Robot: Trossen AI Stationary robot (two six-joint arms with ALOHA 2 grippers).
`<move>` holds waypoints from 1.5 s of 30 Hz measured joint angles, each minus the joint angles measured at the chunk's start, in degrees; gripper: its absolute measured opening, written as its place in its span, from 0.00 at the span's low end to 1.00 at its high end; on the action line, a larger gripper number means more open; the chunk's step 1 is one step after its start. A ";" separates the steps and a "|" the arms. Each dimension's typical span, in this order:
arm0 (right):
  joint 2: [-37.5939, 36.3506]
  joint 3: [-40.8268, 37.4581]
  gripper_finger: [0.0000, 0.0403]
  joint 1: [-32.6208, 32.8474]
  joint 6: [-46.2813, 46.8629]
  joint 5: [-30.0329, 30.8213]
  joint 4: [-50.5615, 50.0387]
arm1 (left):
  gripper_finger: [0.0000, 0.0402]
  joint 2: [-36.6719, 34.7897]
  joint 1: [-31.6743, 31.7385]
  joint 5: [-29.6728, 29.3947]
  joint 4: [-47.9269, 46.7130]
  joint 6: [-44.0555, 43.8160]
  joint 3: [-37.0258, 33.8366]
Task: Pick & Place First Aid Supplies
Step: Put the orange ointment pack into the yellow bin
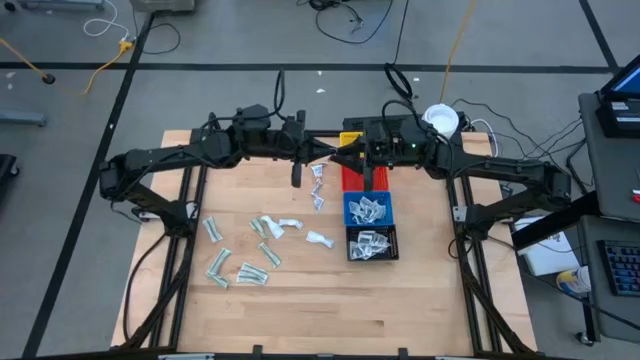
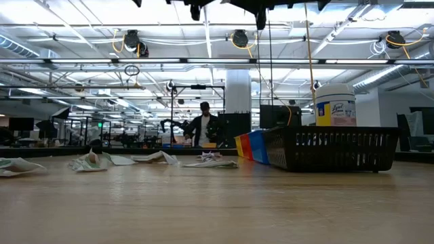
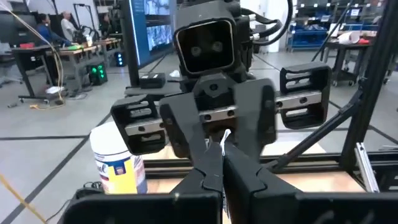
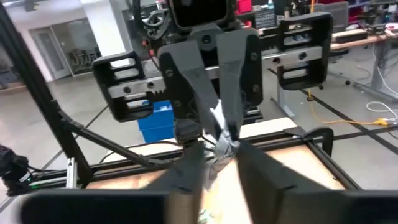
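High view: both grippers meet just behind the red bin (image 1: 352, 177). The left gripper (image 1: 326, 150) is clenched on a thin packet (image 4: 219, 119), the right gripper (image 1: 357, 157) closing on its other end. Judged light, limp and crinkly; grip an edge.

Robotics lab or industrial workshop: exposed ceiling ducts and strip lights (image 2: 203, 41), grey concrete floor with loose cables (image 1: 100, 60), rows of workbenches, standing person (image 2: 205, 129) beyond.
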 joint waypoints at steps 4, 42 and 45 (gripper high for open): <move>0.00 0.00 0.03 -0.03 0.52 -0.20 0.08 | 0.00 0.01 -0.22 -0.78 0.52 -0.16 0.00; 31.87 39.88 0.00 -23.88 -45.57 10.65 -69.34 | 0.44 -1.72 1.40 1.73 -4.69 -18.93 -0.02; 33.65 37.27 0.00 -24.05 -46.01 10.46 -67.07 | 0.43 -1.72 1.36 1.73 -4.71 -18.76 -0.02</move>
